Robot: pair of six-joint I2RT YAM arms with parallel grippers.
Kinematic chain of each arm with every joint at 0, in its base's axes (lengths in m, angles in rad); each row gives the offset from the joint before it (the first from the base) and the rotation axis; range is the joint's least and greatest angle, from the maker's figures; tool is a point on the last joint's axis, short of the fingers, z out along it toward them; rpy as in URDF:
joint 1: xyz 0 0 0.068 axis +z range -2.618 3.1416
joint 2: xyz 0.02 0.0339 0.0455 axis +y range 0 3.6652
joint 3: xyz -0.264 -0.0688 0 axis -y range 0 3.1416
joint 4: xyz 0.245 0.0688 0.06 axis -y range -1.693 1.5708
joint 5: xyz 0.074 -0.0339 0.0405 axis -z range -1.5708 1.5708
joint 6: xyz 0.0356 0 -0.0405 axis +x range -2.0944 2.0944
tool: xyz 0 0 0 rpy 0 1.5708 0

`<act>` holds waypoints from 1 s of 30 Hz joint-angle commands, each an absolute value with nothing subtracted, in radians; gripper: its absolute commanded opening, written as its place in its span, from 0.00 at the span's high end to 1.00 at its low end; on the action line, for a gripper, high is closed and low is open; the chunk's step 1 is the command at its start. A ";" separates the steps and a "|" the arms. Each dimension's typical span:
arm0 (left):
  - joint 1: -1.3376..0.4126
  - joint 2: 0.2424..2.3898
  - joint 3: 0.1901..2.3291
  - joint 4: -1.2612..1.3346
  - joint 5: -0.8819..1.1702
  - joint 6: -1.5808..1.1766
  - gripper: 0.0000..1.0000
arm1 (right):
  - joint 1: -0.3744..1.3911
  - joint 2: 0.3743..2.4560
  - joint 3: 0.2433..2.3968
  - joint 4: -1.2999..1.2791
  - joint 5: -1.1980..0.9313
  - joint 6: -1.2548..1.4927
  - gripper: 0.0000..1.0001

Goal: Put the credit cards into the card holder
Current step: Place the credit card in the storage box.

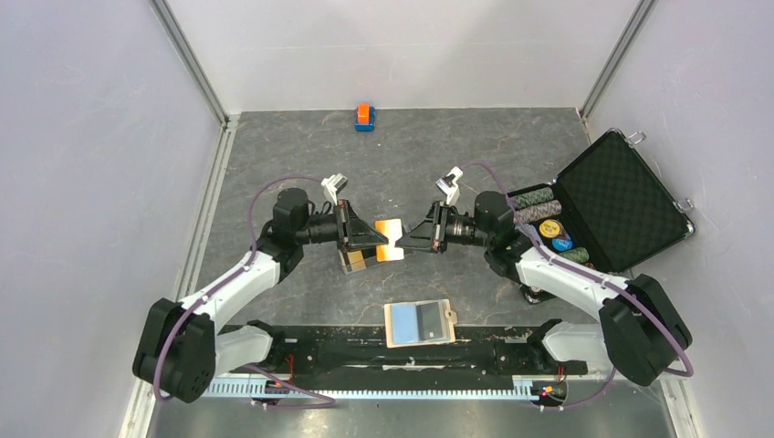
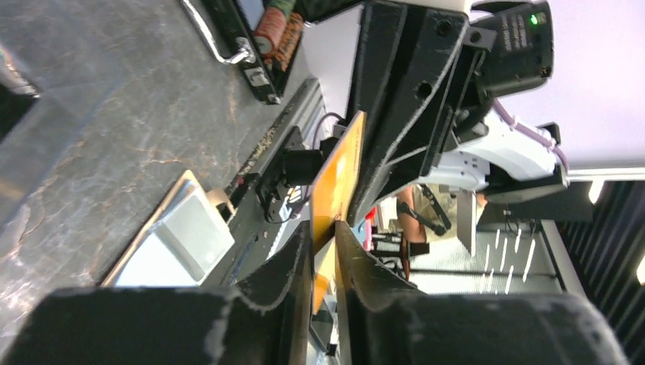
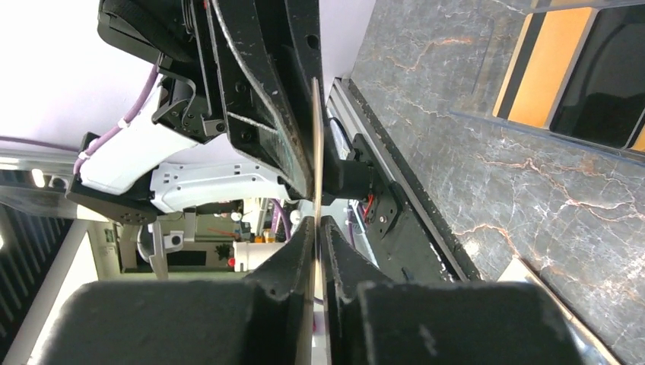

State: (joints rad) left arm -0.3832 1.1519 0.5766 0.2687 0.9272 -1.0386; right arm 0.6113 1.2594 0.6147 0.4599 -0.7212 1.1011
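An orange credit card (image 1: 390, 240) hangs in the air between both grippers, above the table's middle. My left gripper (image 1: 381, 239) is shut on its left end; in the left wrist view the card's orange face shows between my fingers (image 2: 298, 255). My right gripper (image 1: 407, 239) is closed on its right end; in the right wrist view the card (image 3: 316, 144) shows edge-on. The tan card holder (image 1: 447, 316) lies flat near the front edge, with a light blue and a dark card showing on it. It also shows in the left wrist view (image 2: 173, 242).
More cards, gold and black (image 1: 354, 261), lie on the table under the left gripper; they also show in the right wrist view (image 3: 567, 72). An open black foam-lined case (image 1: 625, 196) with poker chips stands at the right. A small orange-and-blue block (image 1: 365, 117) sits at the back.
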 commanded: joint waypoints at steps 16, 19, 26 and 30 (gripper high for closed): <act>-0.472 0.986 0.413 0.528 0.824 -1.254 0.98 | 0.618 1.140 0.418 0.879 -0.740 1.298 0.34; -0.472 0.978 0.394 0.590 0.815 -1.292 0.98 | 0.618 1.147 0.418 0.915 -0.760 1.309 0.42; -0.473 0.985 0.379 0.739 0.811 -1.372 0.98 | 0.617 1.170 0.398 1.019 -0.781 1.346 0.66; -0.472 0.978 0.393 0.741 0.819 -1.376 0.98 | 0.617 1.168 0.390 0.967 -0.778 1.302 0.68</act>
State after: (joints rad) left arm -0.4728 0.9932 0.3820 0.6582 0.8280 -1.3262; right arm 0.6121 1.1687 0.3996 0.9207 -0.7525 1.3251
